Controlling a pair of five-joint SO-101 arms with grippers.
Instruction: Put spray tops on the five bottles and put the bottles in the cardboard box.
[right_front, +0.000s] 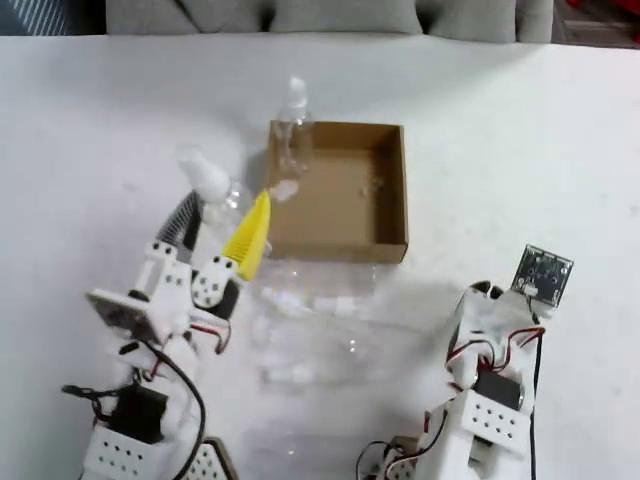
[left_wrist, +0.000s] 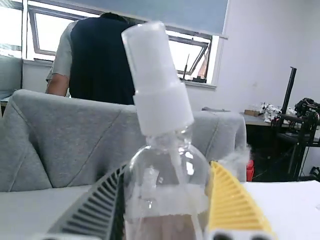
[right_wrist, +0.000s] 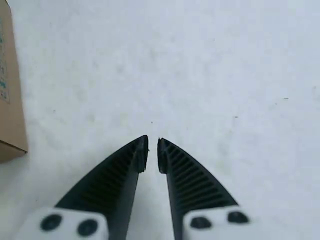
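the only writing is bluish print on the cardboard box (right_wrist: 11, 90), cut off at the edge of the right wrist view and unreadable. the left pincer (right_front: 230, 200) grips a clear bottle (left_wrist: 165, 175) with a white spray top (left_wrist: 156, 80) just beside the box, its lower half cut off. another bottle (right_front: 291, 125) is at the box's far corner, and the clear ones (right_front: 305, 300) lying on the desk (right_front: 520, 120) are hard to make out. the right pincer (right_wrist: 152, 152) hangs over bare desk, tips a narrow slit apart, holding nothing.
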